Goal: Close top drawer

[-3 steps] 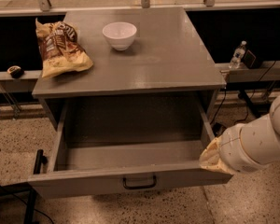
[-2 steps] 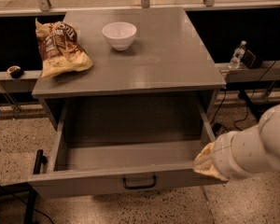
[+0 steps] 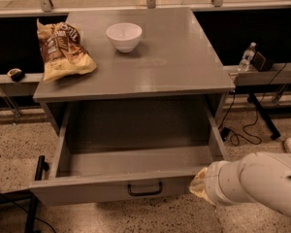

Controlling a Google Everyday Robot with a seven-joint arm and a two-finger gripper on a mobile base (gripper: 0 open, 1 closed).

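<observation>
Wide grey metal top drawer (image 3: 87, 192) is pulled far out, hanging forward below the front edge of the flat grey tabletop (image 3: 179, 62), with a small black loop handle (image 3: 145, 189) at the centre of its front panel. My tool (image 3: 199, 184), the yellowish tip on my thick white arm (image 3: 262, 183), sits at the drawer's right front corner, below and forward of the tabletop's front-right corner. It is touching or just beside the right end of the front panel; I can't tell which. Spread or pressed together: cannot tell, the arm hides most of the tip. Step in hand, as I read it: get the tool onto the front face and push the drawer in. To do it well I'd press on the flat front, nearer the handle than the far right end, since a shove at one corner would likely skew a wide drawer on its runners and jam it. Push straight toward the tabletop's back edge, level and steady, no downward load on the panel lip. The tool should be outside the box so it isn't trapped between panel and cabinet frame as the gap shuts. Done only when the panel sits flush under the front edge. On top are a crumpled yellow-brown snack bag (image 3: 63, 50) near the back-left corner and a white round bowl (image 3: 124, 36) toward the back edge, both well apart from the tool. A hard slam could jolt them, so ease off at the end.
</observation>
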